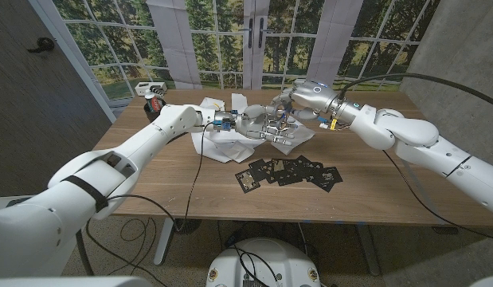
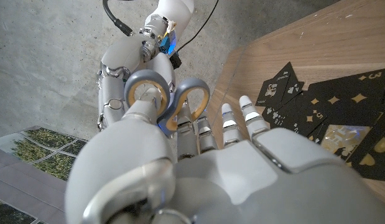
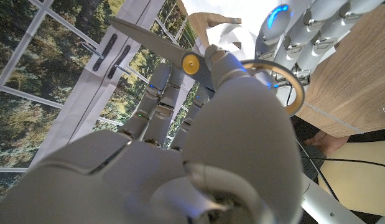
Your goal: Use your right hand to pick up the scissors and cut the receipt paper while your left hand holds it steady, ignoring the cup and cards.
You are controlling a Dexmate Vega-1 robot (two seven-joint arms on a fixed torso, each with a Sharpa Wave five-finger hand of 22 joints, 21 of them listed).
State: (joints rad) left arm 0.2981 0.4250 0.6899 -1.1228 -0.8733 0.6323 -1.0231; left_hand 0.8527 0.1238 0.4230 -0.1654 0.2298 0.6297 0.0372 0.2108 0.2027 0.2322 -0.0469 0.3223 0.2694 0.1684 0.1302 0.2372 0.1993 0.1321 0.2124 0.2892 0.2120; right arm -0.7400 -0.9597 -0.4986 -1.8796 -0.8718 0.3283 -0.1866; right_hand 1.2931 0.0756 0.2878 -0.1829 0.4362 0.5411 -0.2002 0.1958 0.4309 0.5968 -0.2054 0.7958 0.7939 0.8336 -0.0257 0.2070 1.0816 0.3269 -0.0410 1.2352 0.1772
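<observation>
Even indoor light; soft shadows on the table (image 1: 190, 191); wrist views blurred up close.

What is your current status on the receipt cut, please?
Right hand holds scissors, blades up. Left hand at scissors' handles; grip unclear. Cards nearby, not in the way.

Robot test room: wooden surface (image 1: 365, 199), bare concrete walls (image 1: 39, 88), a printed forest-window backdrop (image 1: 254, 40), cables (image 1: 190, 207) trailing to the floor.
</observation>
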